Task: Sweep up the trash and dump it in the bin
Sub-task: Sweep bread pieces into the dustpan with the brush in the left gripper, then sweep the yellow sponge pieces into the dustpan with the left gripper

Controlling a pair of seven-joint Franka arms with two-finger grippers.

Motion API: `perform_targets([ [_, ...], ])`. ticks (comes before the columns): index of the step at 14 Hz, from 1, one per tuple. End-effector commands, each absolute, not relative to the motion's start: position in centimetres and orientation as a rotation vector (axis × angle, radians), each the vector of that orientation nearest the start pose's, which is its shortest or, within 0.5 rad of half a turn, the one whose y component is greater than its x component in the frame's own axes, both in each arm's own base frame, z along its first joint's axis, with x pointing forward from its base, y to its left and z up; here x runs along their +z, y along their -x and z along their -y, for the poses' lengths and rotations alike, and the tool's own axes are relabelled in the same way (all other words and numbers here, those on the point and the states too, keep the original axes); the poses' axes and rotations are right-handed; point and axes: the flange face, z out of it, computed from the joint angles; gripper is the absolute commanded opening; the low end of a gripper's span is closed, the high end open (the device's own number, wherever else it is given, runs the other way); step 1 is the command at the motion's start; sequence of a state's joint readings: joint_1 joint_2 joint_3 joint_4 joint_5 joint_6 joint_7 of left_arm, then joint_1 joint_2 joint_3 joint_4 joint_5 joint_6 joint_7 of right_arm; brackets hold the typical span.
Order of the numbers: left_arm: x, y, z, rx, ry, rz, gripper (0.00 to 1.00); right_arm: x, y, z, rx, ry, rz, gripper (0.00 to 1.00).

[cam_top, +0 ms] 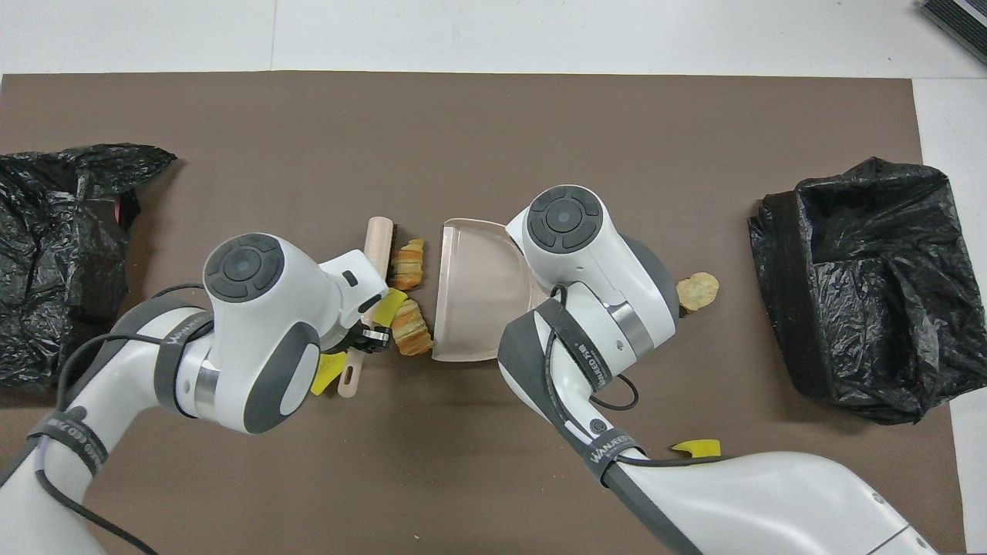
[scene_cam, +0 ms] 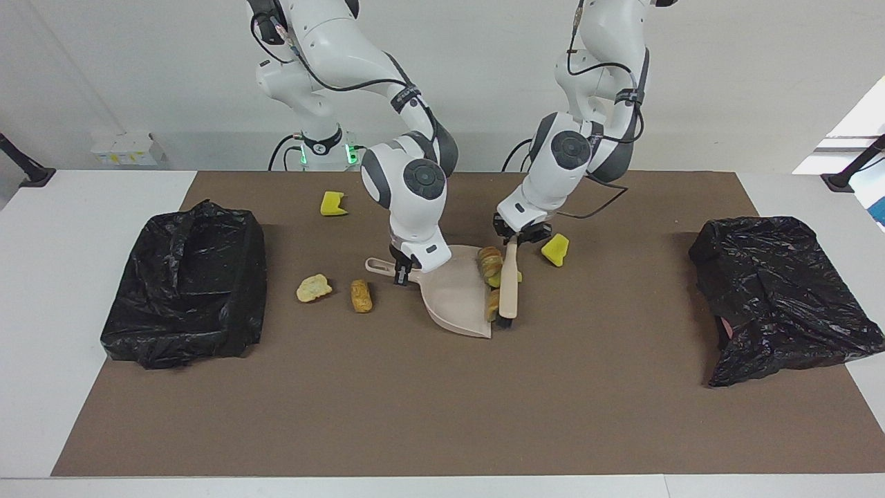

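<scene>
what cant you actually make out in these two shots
- Overhead view: the tan piece nearest the dustpan handle is hidden under the right arm; the right gripper too.
- Overhead view: one yellow chunk is mostly covered by the left arm's wrist.
- Facing view: the lowest tan piece at the dustpan's mouth is half hidden by the brush held in the left gripper.
- Both views: the inside of the crumpled bin bag at the left arm's end.

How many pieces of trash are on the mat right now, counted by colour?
yellow sponge pieces: 3
tan bread-like pieces: 4
Total: 7
</scene>
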State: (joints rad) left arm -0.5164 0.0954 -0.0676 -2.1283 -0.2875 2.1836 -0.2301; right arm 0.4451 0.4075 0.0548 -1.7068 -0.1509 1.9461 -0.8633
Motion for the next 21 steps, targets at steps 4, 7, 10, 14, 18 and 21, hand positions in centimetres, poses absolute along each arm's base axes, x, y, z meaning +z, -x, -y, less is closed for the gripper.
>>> perform_targets([
  [4,41.0,-44.5,32.5,0.266,3.428,0.004,0.0,34.4,-56.5,-29.2,0.291,2.471,2.058,0.0],
  [7,44.2,-43.9,30.6,0.319,3.417,0.138,0.0,34.4,-56.5,-29.2,0.294,2.471,2.058,0.0],
  [10,43.8,-43.8,26.5,0.47,3.336,0.247,0.0,34.5,-56.4,-29.2,0.301,2.471,2.057,0.0],
  [14,42.4,-43.6,20.4,0.542,3.193,0.353,0.0,34.5,-56.4,-29.2,0.3,2.489,2.037,0.0],
  [18,40.4,-39.1,17.7,0.518,3.046,0.463,0.0,34.4,-56.2,-29.2,0.302,2.489,2.037,0.0],
  [21,39.1,-34.9,16.4,0.508,2.989,0.621,0.0,34.3,-56.0,-29.0,0.309,2.493,2.03,0.0],
])
